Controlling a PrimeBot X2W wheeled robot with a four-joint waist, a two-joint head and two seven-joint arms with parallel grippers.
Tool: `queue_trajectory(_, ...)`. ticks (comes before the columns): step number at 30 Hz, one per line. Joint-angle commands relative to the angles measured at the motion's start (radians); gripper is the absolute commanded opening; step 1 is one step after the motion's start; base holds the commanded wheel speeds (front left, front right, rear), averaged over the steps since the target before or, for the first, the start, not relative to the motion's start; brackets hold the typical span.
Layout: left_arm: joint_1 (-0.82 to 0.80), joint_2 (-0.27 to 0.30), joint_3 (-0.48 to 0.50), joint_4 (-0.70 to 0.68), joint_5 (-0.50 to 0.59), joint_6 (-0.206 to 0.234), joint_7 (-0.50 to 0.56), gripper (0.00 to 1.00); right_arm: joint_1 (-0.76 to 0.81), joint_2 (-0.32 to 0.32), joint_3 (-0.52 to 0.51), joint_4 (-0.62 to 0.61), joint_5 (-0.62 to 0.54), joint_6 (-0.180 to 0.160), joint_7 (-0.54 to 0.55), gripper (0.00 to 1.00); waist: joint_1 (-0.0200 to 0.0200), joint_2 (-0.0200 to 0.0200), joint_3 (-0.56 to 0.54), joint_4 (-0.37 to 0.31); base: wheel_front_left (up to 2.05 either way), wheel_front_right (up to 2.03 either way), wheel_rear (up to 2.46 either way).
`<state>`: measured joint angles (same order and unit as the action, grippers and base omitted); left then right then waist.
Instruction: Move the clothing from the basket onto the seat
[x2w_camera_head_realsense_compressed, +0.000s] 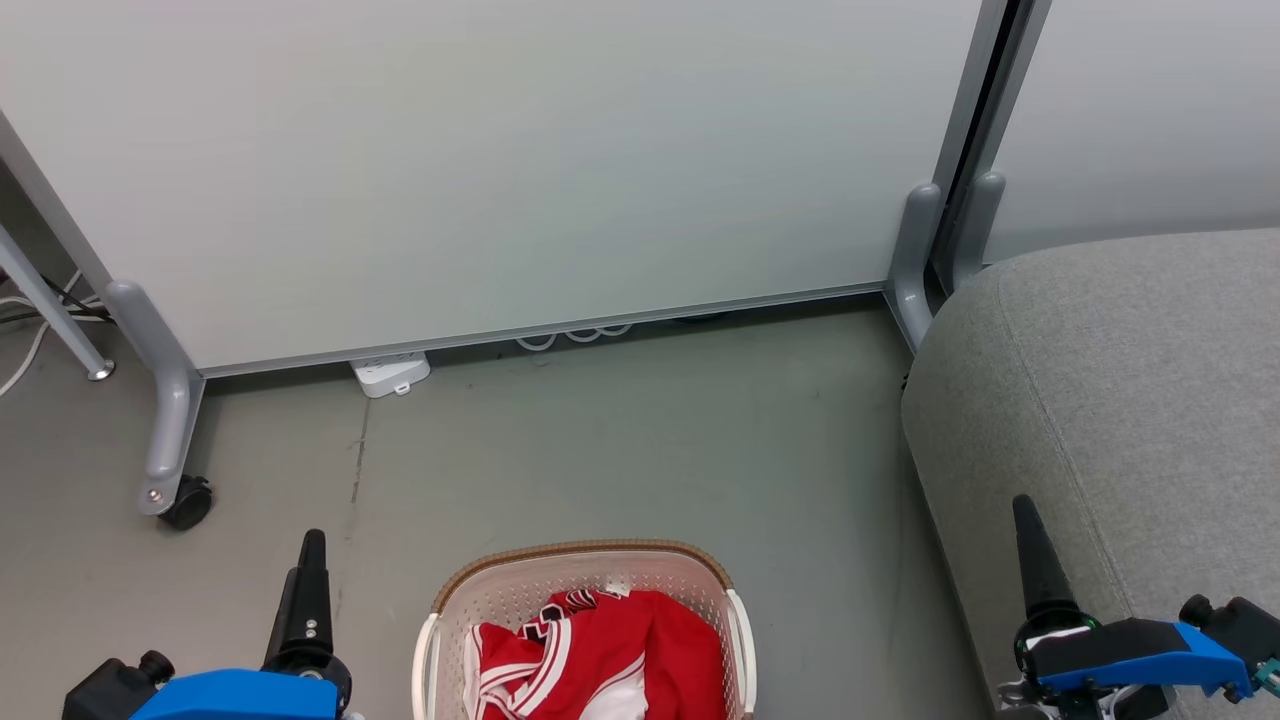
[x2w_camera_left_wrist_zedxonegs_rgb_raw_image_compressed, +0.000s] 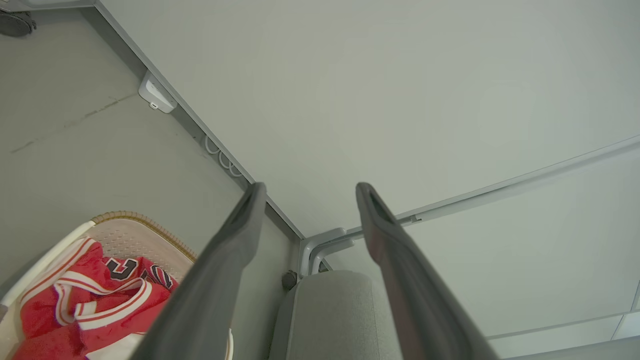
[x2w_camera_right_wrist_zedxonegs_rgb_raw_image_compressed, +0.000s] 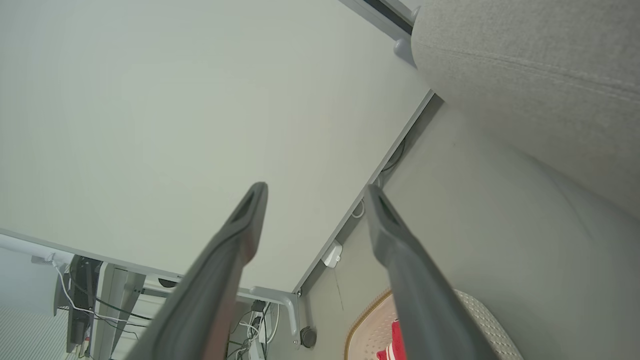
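Note:
The cream basket stands on the floor at the bottom centre, holding crumpled red clothing with white stripes. To its right is the light-grey seat. My left gripper hovers left of the basket, and my right gripper hangs in front of the seat's near side. In the left wrist view the left gripper is open and empty, with the clothing, the basket and the seat beyond. The right gripper is open too, near the seat and the basket.
White partition panels stand behind on grey feet, one with a black caster. A white power strip and cable loops lie under the panel's lower edge. A grey desk leg stands at the far left. Grey floor lies between basket and panels.

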<state>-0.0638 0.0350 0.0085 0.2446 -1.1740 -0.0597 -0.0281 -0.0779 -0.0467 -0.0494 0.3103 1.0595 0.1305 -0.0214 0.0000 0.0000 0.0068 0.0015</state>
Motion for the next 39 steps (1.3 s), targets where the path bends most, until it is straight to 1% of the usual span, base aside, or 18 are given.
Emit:
queue_trajectory(1,-0.026,0.010,-0.007,-0.017,0.042,0.006,-0.010,1.00,-0.030,-0.002,0.003,-0.017,-0.046,0.000,-0.013,1.00,0.0000,0.0000,0.000,0.000,0.00,0.00,0.00)
queue_trajectory(7,-0.029,0.011,-0.025,-0.019,0.150,0.015,-0.031,1.00,-0.031,-0.002,0.007,-0.027,-0.159,0.000,-0.028,1.00,0.0000,0.0000,0.002,0.000,0.00,0.00,0.00)
queue_trajectory(18,-0.034,0.012,-0.047,-0.019,0.309,0.031,-0.068,1.00,-0.036,-0.003,0.018,-0.036,-0.331,0.000,-0.047,1.00,0.0000,0.0000,0.005,0.000,0.00,0.00,0.00)
queue_trajectory(30,-0.043,0.014,-0.063,-0.001,0.479,0.035,-0.103,1.00,-0.041,-0.003,0.032,-0.040,-0.489,0.000,-0.063,1.00,0.0000,0.0000,0.009,-0.001,0.00,0.00,0.00)
queue_trajectory(39,-0.051,0.014,-0.071,0.012,0.580,0.035,-0.128,1.00,-0.043,-0.004,0.037,-0.044,-0.603,0.000,-0.073,1.00,0.0000,0.0000,0.011,-0.001,0.00,0.00,0.00)
